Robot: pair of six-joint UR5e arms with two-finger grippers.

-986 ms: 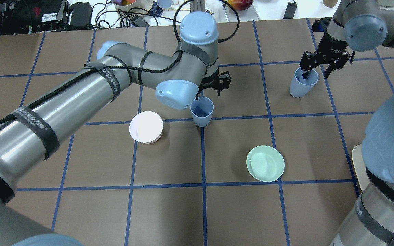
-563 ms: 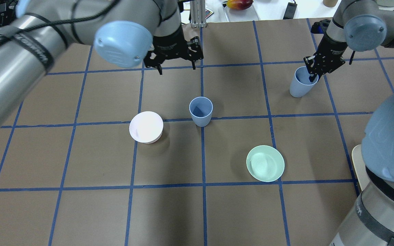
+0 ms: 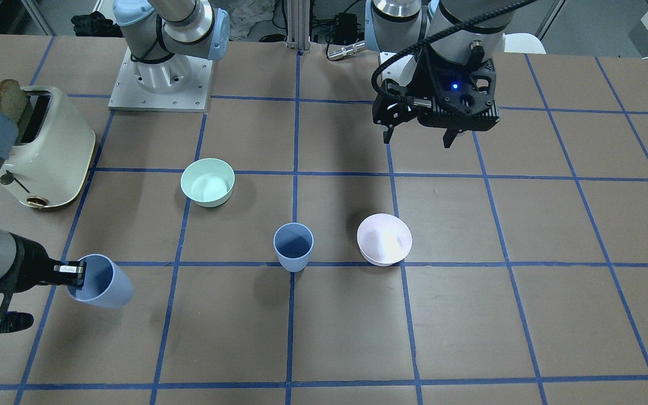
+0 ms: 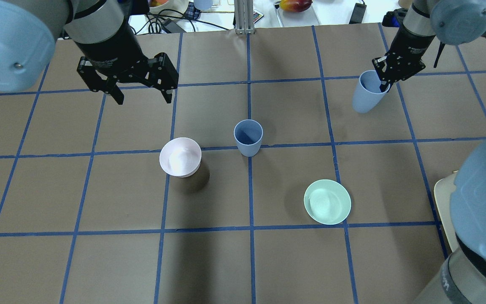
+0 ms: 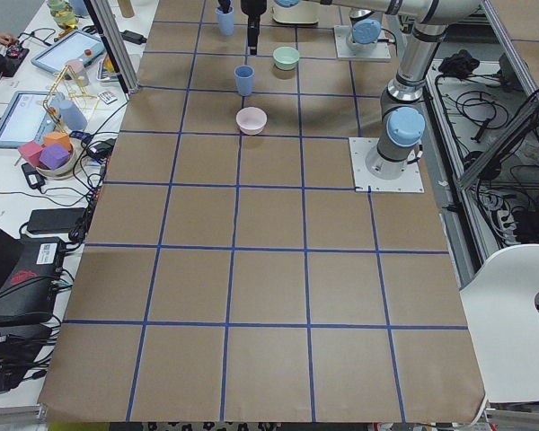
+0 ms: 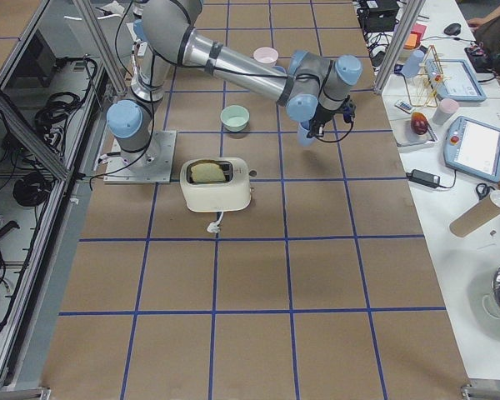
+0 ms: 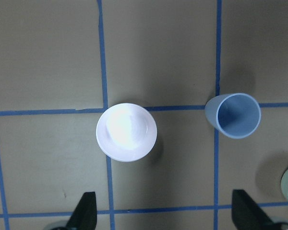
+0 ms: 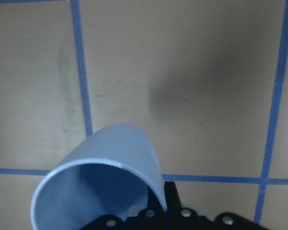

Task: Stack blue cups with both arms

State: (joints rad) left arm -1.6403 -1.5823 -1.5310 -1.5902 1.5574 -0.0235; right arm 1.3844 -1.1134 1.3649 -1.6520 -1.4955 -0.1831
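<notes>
Surface: the table is covered in brown paper, ruled into large squares by blue tape. Near its centre a standing blue cup is seen upright, mouth up, on a tape crossing. A pink bowl is set near it, toward the robot's left. A mint-green bowl lies apart, nearer the robot and to its right. A cream toaster with a slice of bread in its slot is placed to the right of the mint-green bowl.

Left gripper: raised high over the left half of the table, fingers spread wide, nothing between them. Pink bowl and standing cup are taken in from above by its wrist view.

Right gripper: clamped on the rim of the held blue cup, one finger inside the wall, one outside. The cup is tilted, well apart from the standing one. Its base is clear of the paper.

Room: a white workbench with cables and tablets is noted along the table's far edge, an aluminium post at mid-edge, and a white chair on the robot's side.
</notes>
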